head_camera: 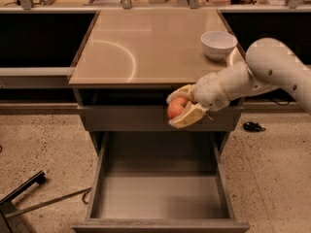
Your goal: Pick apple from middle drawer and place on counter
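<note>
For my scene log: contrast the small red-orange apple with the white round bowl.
The small red-orange apple hangs clamped in the cream gripper, above the open dark-grey metal drawer; the white round bowl rests on the glossy tan counter. The apple is smaller than the bowl. The apple is solid and reddish; the bowl is hollow and white. Both are round, and neither lies in the drawer.

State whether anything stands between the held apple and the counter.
Nothing visible does. The gripper holds the apple just below the counter front edge; the white bowl sits on its right side.
</note>
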You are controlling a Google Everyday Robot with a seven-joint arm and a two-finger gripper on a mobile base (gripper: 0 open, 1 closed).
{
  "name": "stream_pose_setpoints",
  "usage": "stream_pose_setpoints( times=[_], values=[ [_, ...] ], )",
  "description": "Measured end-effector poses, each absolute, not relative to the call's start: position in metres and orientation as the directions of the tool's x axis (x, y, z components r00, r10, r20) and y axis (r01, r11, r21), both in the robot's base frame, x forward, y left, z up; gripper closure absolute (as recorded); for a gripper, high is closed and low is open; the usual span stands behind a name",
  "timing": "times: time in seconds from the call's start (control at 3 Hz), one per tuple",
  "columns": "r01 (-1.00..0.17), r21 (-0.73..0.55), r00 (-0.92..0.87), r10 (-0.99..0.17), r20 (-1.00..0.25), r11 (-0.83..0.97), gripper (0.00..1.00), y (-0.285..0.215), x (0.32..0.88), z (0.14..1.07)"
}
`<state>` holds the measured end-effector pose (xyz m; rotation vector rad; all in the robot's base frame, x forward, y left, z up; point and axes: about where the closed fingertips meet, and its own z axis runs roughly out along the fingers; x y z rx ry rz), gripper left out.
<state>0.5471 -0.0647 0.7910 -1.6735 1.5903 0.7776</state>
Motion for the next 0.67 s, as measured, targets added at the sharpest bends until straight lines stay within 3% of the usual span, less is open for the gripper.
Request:
stream_pose_setpoints(
  times=[0.67],
  values=[
    [-0.983,-0.176,0.172,-0.519,-0.837,-0.042,1.00,-0.080,0.563,0.876]
  ],
)
